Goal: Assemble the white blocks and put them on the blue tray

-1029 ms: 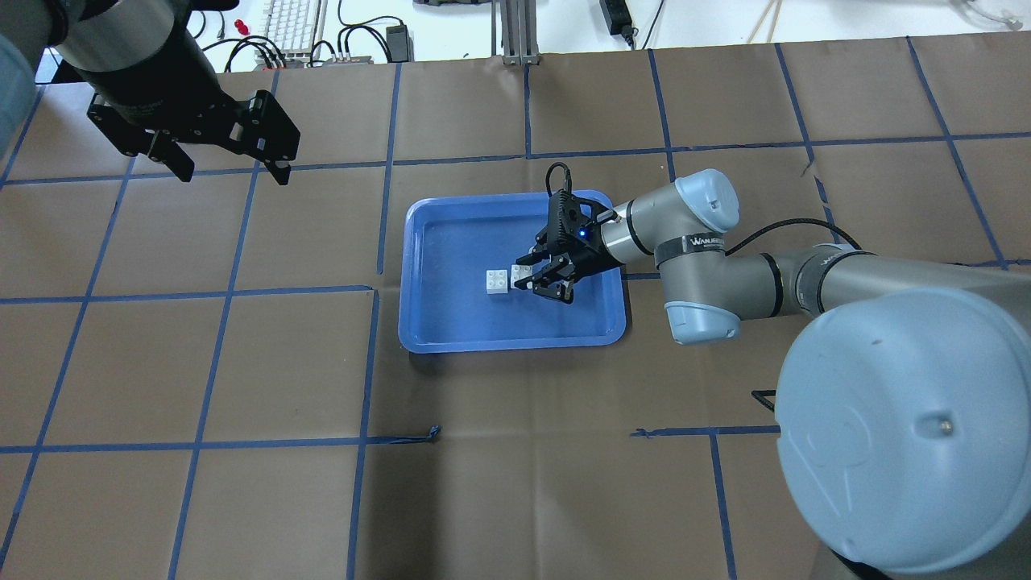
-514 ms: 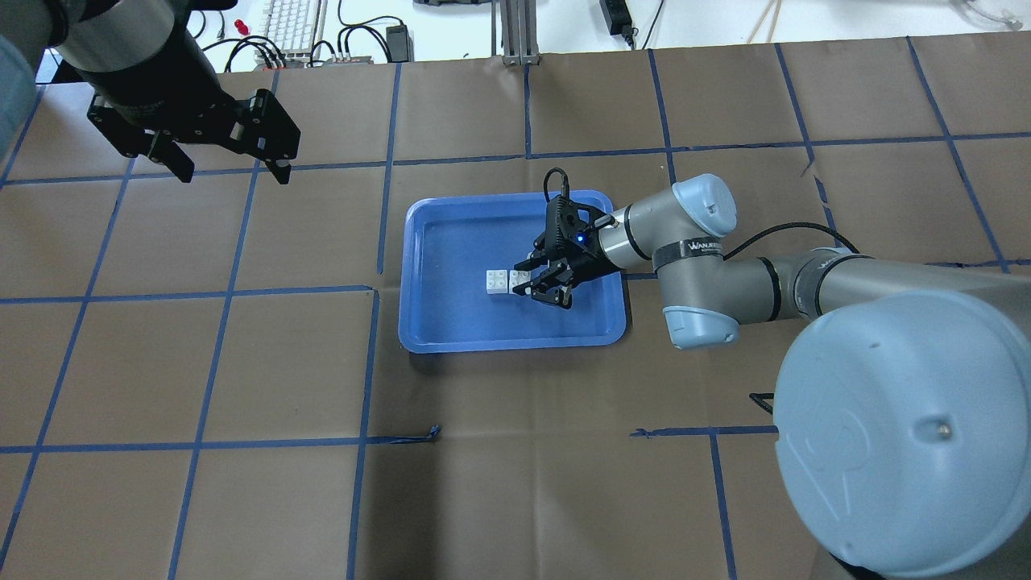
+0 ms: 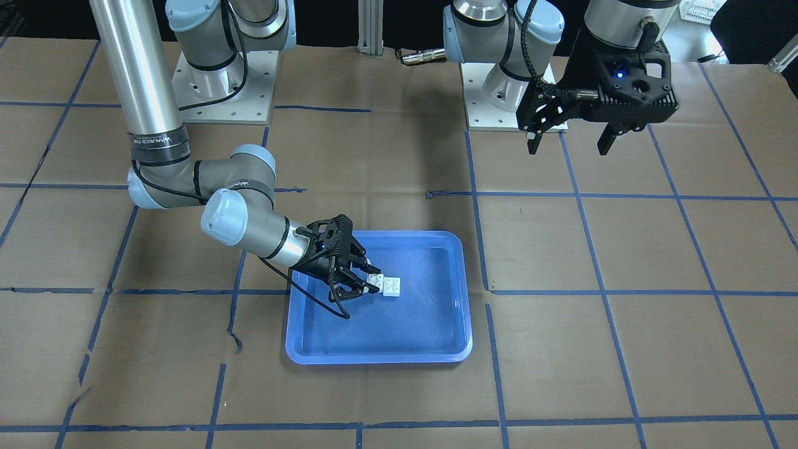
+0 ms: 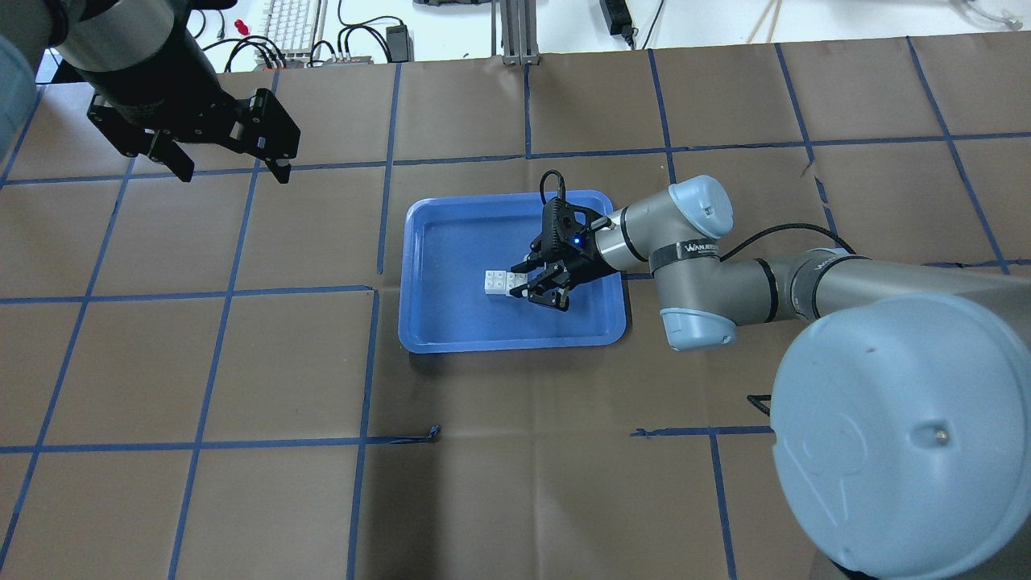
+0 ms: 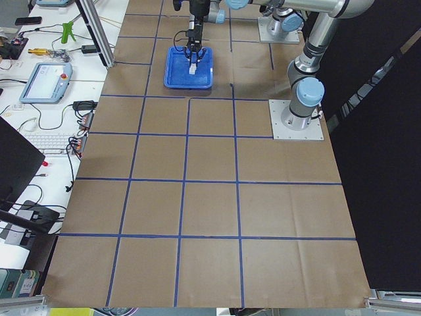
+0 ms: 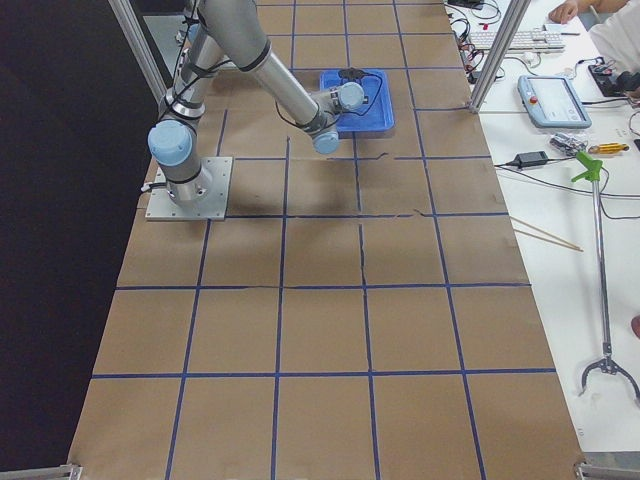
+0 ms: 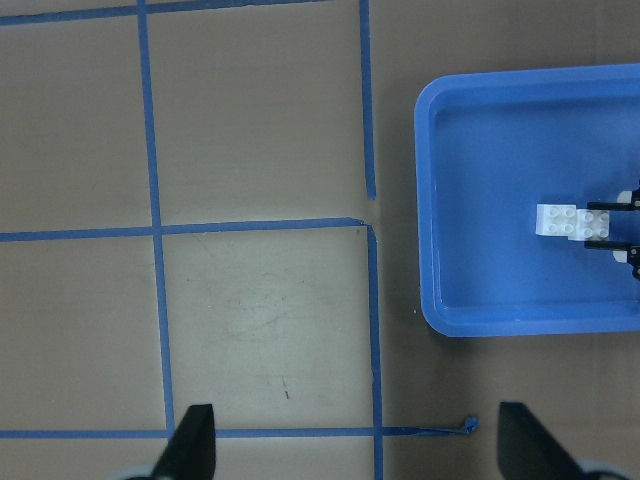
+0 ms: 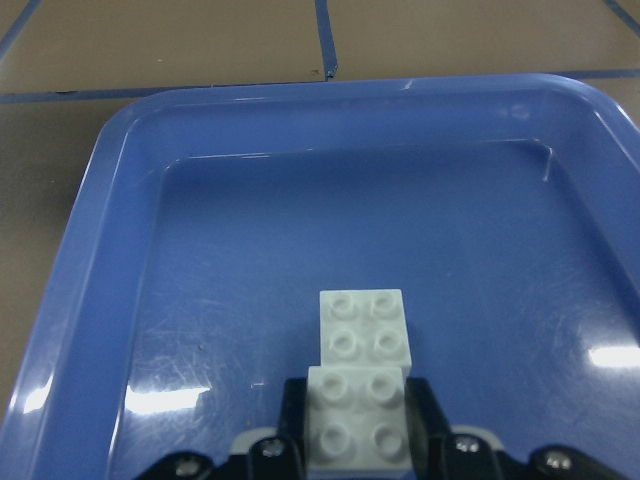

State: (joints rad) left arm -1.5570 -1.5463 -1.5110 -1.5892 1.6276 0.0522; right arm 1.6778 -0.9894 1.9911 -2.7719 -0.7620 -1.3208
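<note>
The blue tray (image 4: 512, 345) lies mid-table; it also shows in the front view (image 3: 374, 359) and the right wrist view (image 8: 330, 90). One white block (image 4: 496, 282) rests on the tray floor. My right gripper (image 4: 525, 283) is low inside the tray, shut on the second white block (image 8: 357, 416), which sits right against the near edge of the resting block (image 8: 365, 325). Both show side by side in the front view, held (image 3: 375, 280) and resting (image 3: 392, 285). My left gripper (image 4: 229, 165) is open and empty, high over the far left of the table.
Brown paper with a blue tape grid covers the table (image 4: 515, 483). The left wrist view shows the tray (image 7: 440, 200) at its right edge and bare paper below the open fingers (image 7: 195, 445). A keyboard and cables (image 4: 294, 24) lie beyond the far edge.
My right gripper has barely moved, and its white block sits against the resting block. The left arm has not moved.
</note>
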